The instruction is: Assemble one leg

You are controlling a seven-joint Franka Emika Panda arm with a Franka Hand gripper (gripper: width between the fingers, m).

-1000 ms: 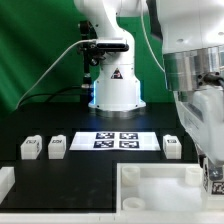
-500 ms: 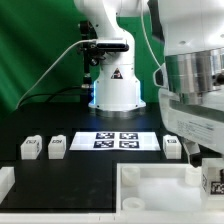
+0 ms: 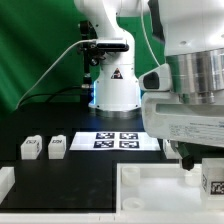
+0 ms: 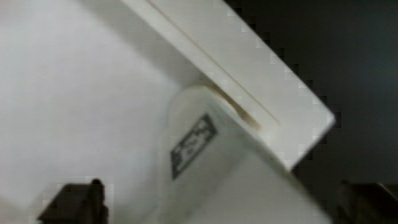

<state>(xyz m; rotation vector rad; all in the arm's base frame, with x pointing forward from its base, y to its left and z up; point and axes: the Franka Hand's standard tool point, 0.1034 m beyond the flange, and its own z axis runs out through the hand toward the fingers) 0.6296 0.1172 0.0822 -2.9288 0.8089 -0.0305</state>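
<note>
In the exterior view two small white legs [image 3: 31, 148] [image 3: 57, 146] stand on the black table at the left. Another leg [image 3: 213, 181] with a tag stands by the right rim of the large white tray [image 3: 150, 190]. My gripper [image 3: 192, 158] hangs just above the tray's far right part, close to that leg. In the wrist view a leg [image 4: 192, 145] lies against the tray's raised rim [image 4: 249, 80], ahead of my open gripper [image 4: 217, 205]. Its dark fingertips [image 4: 75, 203] are wide apart with the leg's near end between them.
The marker board [image 3: 118, 140] lies in the middle of the table behind the tray. A white part [image 3: 5, 181] sits at the exterior view's lower left edge. The arm's base [image 3: 115, 85] stands at the back.
The gripper has turned and opened wider. It now hides the leg that stood right of the marker board.
</note>
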